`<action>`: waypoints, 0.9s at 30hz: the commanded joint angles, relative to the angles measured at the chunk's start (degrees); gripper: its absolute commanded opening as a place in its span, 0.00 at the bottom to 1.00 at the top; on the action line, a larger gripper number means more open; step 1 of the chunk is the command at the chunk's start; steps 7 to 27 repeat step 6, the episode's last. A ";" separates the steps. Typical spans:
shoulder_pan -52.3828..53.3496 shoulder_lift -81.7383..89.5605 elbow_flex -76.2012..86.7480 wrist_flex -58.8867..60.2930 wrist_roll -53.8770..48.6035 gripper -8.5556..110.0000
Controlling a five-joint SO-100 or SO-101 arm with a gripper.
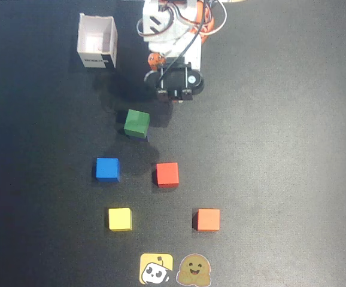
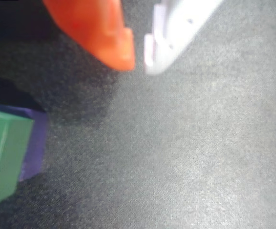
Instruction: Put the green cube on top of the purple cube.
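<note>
In the overhead view the green cube [image 1: 137, 123] sits above the centre of the mat, with a sliver of the purple cube [image 1: 146, 139] showing under its lower right edge. The wrist view has the green cube [image 2: 2, 155] at the left edge, resting on top of the purple cube [image 2: 35, 143]. My gripper [image 2: 139, 61] hangs above and to the right of the stack, clear of it. Its orange finger [image 2: 100, 28] and white finger [image 2: 176, 28] are almost together, with nothing between them. The arm [image 1: 176, 78] is folded back near its base.
A white open box [image 1: 98, 40] stands at the back left. On the dark mat lie a blue cube [image 1: 108, 169], a red cube [image 1: 167, 174], a yellow cube [image 1: 120, 219] and an orange cube [image 1: 208, 219]. Two stickers [image 1: 156, 268] lie at the front edge.
</note>
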 commanded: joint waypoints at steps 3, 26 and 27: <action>0.26 0.53 -0.26 0.09 -0.53 0.08; 0.26 0.53 -0.26 0.09 -0.53 0.08; 0.26 0.53 -0.26 0.09 -0.53 0.08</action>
